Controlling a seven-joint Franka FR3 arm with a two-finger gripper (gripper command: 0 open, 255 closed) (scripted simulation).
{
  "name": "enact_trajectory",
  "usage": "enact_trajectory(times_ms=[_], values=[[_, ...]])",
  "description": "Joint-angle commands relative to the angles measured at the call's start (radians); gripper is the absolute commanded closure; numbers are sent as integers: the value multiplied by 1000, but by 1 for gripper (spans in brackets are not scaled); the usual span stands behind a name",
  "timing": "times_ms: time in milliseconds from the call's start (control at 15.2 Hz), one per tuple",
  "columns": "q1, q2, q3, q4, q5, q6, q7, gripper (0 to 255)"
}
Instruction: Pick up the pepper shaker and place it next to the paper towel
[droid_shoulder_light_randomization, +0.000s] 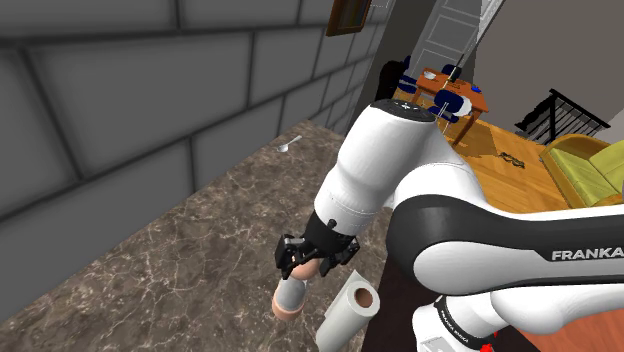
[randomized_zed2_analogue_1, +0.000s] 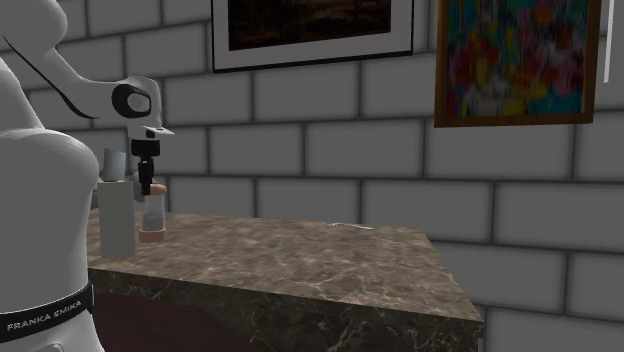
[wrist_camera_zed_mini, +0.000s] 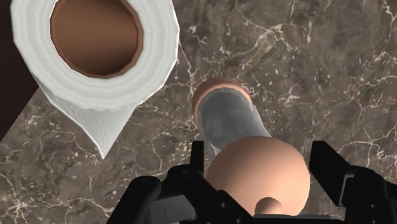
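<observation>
The pepper shaker (wrist_camera_zed_mini: 229, 118) has a clear body, a pinkish base and a rounded pinkish cap. It stands upright on the dark marble counter (droid_shoulder_light_randomization: 200, 230), close beside the upright white paper towel roll (wrist_camera_zed_mini: 95, 38). My black gripper (wrist_camera_zed_mini: 261, 159) comes straight down on it, one finger against each side of the cap. In the shoulder view the gripper (droid_shoulder_light_randomization: 303, 268) tops the shaker (droid_shoulder_light_randomization: 290, 297), with the roll (droid_shoulder_light_randomization: 350, 310) just to the right. In the second exterior view the shaker (randomized_zed2_analogue_1: 152, 215) under the gripper (randomized_zed2_analogue_1: 150, 188) stands right of the roll (randomized_zed2_analogue_1: 115, 215).
The paper towel stands near the counter's edge. A small silvery utensil (droid_shoulder_light_randomization: 290, 143) lies far along the counter by the grey brick wall (droid_shoulder_light_randomization: 120, 110). Two framed pictures (randomized_zed2_analogue_1: 515, 60) hang on the wall. A dining table (droid_shoulder_light_randomization: 450, 95) stands in the room beyond.
</observation>
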Motion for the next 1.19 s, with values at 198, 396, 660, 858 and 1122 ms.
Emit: enact_trajectory(times_ms=[198, 396, 660, 858, 1122], values=[[0, 0, 0, 0, 0, 0, 0, 0], [0, 0, 0, 0, 0, 0, 0, 0], [11, -77, -68, 69, -19, -149, -3, 0], [11, -77, -69, 69, -19, -149, -3, 0], [11, -77, -69, 69, -19, -149, -3, 0]])
